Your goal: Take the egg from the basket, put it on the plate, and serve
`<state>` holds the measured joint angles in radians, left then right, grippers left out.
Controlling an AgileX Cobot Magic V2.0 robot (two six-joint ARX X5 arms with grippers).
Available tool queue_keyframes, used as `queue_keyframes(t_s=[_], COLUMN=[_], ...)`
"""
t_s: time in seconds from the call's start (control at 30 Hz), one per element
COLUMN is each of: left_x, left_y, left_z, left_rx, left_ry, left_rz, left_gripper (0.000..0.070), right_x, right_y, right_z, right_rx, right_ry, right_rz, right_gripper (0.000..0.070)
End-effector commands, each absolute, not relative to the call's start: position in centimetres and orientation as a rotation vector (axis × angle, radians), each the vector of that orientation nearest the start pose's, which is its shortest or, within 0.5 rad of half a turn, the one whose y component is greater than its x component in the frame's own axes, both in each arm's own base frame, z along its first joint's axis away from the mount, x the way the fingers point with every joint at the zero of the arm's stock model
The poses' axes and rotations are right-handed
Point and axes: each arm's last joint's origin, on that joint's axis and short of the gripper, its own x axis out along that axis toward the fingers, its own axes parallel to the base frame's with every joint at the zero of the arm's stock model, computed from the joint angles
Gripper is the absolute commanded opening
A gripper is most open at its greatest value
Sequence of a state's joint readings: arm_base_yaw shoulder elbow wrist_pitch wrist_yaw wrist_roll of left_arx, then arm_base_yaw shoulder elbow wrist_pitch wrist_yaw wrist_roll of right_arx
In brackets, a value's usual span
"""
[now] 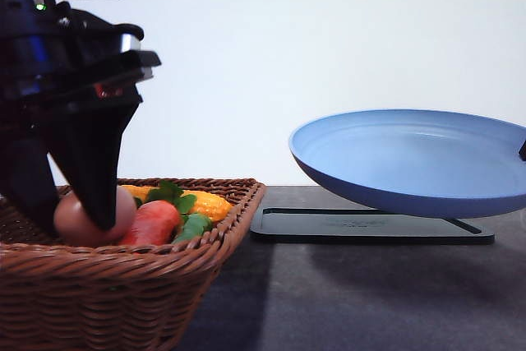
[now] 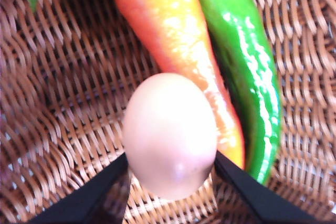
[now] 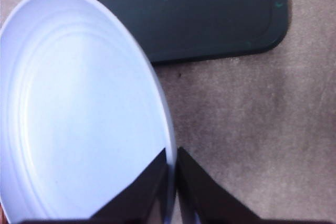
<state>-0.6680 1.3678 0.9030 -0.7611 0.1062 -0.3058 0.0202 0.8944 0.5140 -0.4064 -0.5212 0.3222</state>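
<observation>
In the front view the pinkish-brown egg (image 1: 86,218) sits between the black fingers of my left gripper (image 1: 70,215), low inside the brown wicker basket (image 1: 123,285) at the left. The left wrist view shows the egg (image 2: 170,135) pinched on both sides by the black fingertips (image 2: 100,195), just above the woven basket floor (image 2: 68,103). The blue plate (image 1: 411,158) hangs tilted in the air at the right, above the table. My right gripper (image 3: 172,182) is shut on the plate's rim (image 3: 163,108).
An orange-red carrot (image 2: 173,35) and a green pepper (image 2: 244,61) lie in the basket beside the egg; a yellow corn piece (image 1: 205,203) lies further back. A flat black tray (image 1: 370,226) rests on the dark table under the plate.
</observation>
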Motion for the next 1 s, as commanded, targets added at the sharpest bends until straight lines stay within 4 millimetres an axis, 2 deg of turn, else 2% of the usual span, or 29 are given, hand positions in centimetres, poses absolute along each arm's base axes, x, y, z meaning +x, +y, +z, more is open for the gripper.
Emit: queue_keyframes(t_s=[0.0, 0.27, 0.5, 0.7, 0.97], left_x=[19.4, 19.2, 17.7, 16.3, 15.9], left_y=[-16.3, -18.8, -21.7, -24.1, -26.2], left_z=[22.6, 26.5, 29.4, 29.8, 27.7], left_rx=[0.099, 0.101, 0.102, 0.104, 0.156], left_ry=[1.246, 1.133, 1.003, 0.916, 0.968], left_rz=[-0.511, -0.618, -0.761, -0.875, -0.903], left_gripper=[0.0221, 0.0221, 0.0221, 0.0221, 0.0221], right_x=[17.2, 17.0, 16.8, 16.6, 16.4], right_y=[2.0, 3.0, 4.0, 4.8, 5.5], right_z=[21.2, 21.2, 21.2, 21.2, 21.2], right_rx=[0.499, 0.491, 0.485, 0.481, 0.468], right_ry=[0.845, 0.871, 0.893, 0.911, 0.927], right_rz=[0.406, 0.452, 0.497, 0.532, 0.568], right_gripper=[0.0000, 0.0000, 0.0000, 0.0000, 0.0000])
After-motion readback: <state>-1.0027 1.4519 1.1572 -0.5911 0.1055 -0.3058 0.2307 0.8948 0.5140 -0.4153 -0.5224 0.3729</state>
